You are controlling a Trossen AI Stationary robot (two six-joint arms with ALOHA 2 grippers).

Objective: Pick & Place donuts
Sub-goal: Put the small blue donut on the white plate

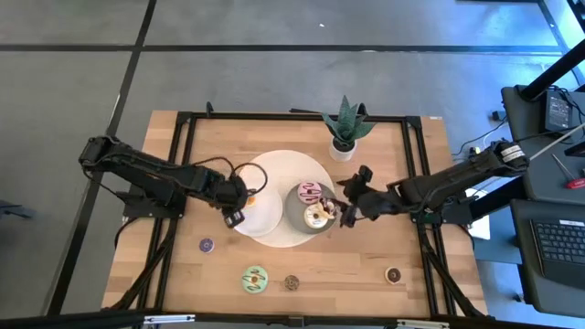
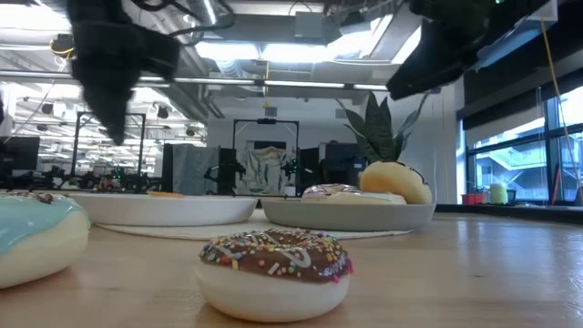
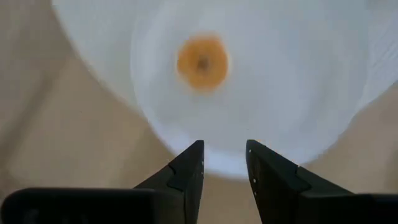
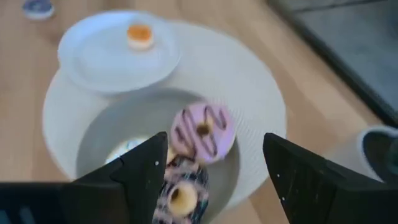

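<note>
A grey plate (image 1: 297, 215) holds a pink donut with dark stripes (image 4: 203, 133), a cream donut (image 1: 317, 217) and a dark striped donut (image 4: 180, 194). My right gripper (image 4: 214, 146) hovers open over these, its fingers wide apart, touching none. A small orange donut (image 3: 202, 62) lies on the white plate (image 3: 298, 93). My left gripper (image 3: 224, 152) hangs empty over that plate's rim, with a narrow gap between its fingers. On the bare table lie a purple donut (image 1: 206, 245), a green one (image 1: 254, 279), a sprinkled chocolate one (image 2: 273, 271) and another chocolate one (image 1: 393, 274).
Both plates sit on a large round white mat (image 1: 283, 164) at the table's middle. A potted plant (image 1: 345, 128) stands near the far edge, just behind the right arm. Bare wood lies along the near edge around the loose donuts.
</note>
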